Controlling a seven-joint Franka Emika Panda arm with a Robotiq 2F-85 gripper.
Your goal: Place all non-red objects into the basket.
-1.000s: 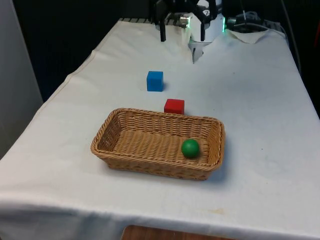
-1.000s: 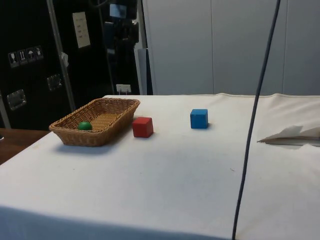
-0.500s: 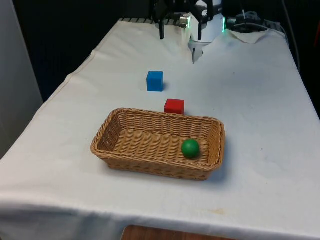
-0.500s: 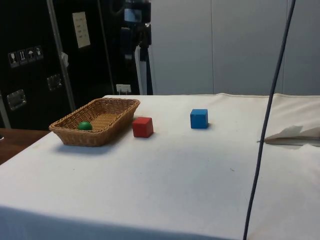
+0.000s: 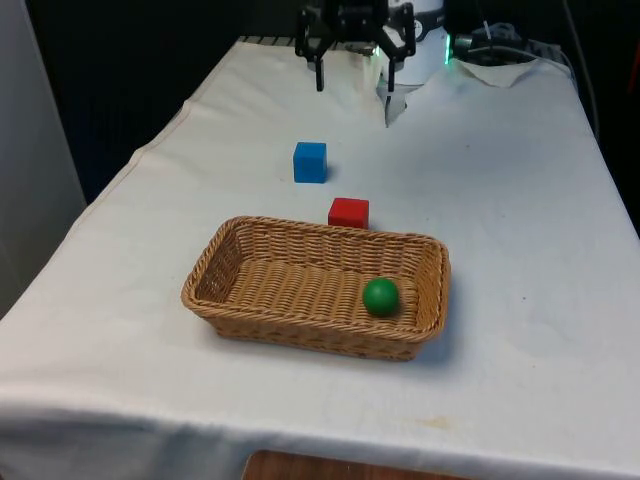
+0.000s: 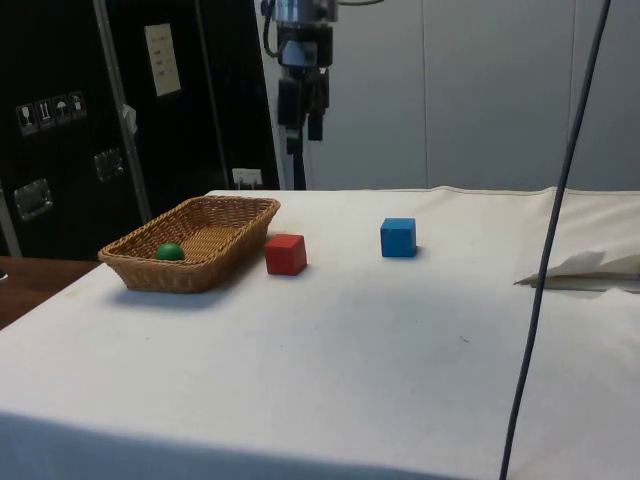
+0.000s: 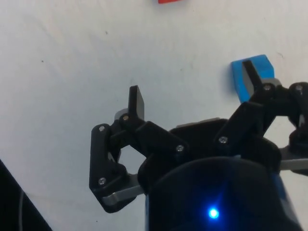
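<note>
Sitting on the white-clothed desk (image 5: 520, 200), the blue cube (image 5: 310, 162) lies below the gripper (image 5: 354, 68) and a little farther from the basket (image 5: 230, 262). The red cube (image 5: 348, 212) sits on its basket side, close against the basket's rim. A green ball (image 5: 381, 296) lies inside the basket. The gripper hangs well above the desk, fingers (image 7: 137, 102) spread wide, holding nothing.

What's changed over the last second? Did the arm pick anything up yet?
Nothing picked up. The gripper has travelled from above the basket's far side towards the blue cube; in the front view it has come further down into the picture. It hangs open and empty, high above the cloth. The blue cube, the red cube and the green ball in the basket have not moved.
</note>
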